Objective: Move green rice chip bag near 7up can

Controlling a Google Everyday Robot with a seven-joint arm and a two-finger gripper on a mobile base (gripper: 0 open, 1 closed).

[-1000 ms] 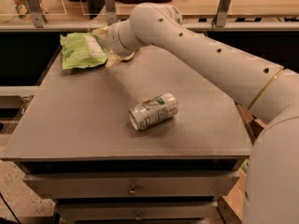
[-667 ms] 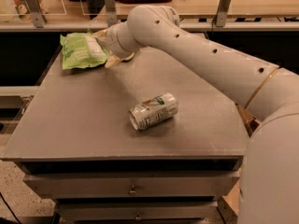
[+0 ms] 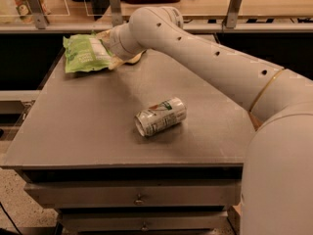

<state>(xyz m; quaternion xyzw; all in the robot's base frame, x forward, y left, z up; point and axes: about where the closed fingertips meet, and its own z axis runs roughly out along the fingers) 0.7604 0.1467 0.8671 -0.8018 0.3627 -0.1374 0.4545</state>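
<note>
Tool (image 3: pixel 109 48) at far-left corner of worktop (image 3: pixel 73 126), right against green rice chip bag (image 3: pixel 84 54); grip can't tell. 7up can (image 3: pixel 160 116) on its side mid-worktop, well apart.

Crinkly foil bag (image 3: pixel 85 54) by hand (image 3: pixel 115 61); shiny metal can (image 3: pixel 160 116).

Office kitchenette: drawered counter (image 3: pixel 88 126), gripper (image 3: pixel 113 58) at far-left corner.

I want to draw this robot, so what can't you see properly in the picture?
Camera view:
- Pincer: at the bag, far left on the table, mostly hidden behind the wrist of the arm.
- Bag: right edge covered by the arm.
- Can: writing too tiny to read.
- Arm: lower part cut off by the right and bottom edges.
</note>
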